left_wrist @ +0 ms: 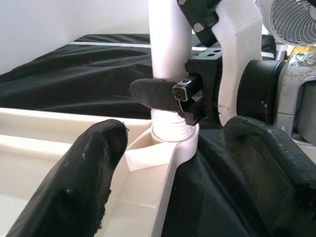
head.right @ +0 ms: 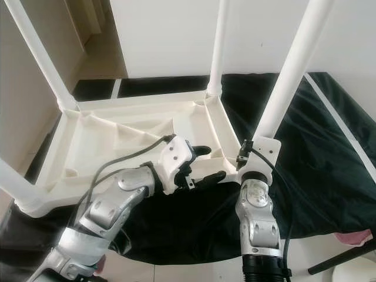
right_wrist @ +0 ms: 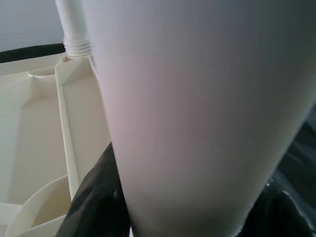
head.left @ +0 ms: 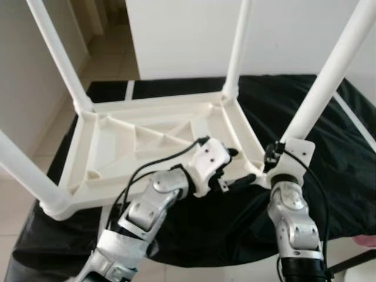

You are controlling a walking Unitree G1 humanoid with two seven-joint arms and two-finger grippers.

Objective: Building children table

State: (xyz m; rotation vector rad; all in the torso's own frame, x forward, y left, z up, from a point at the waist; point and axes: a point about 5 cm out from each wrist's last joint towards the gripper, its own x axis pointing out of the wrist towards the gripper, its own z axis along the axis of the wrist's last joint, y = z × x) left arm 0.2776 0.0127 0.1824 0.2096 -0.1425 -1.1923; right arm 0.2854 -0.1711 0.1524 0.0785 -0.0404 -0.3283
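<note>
A white plastic children's table lies upside down on a black cloth, its legs pointing up. My right gripper is shut on the near right leg just above its threaded socket. In the right wrist view that leg sits between the black fingers. My left gripper is open, reaching over the table's near right rim, one finger inside the rim and one outside, a short way from the socket. Its fingers frame the socket in the left wrist view.
The far right leg, far left leg and near left leg stand in their corners. The black cloth covers the surface. A white wall is behind, tiled floor to the left, a pink item at the near right.
</note>
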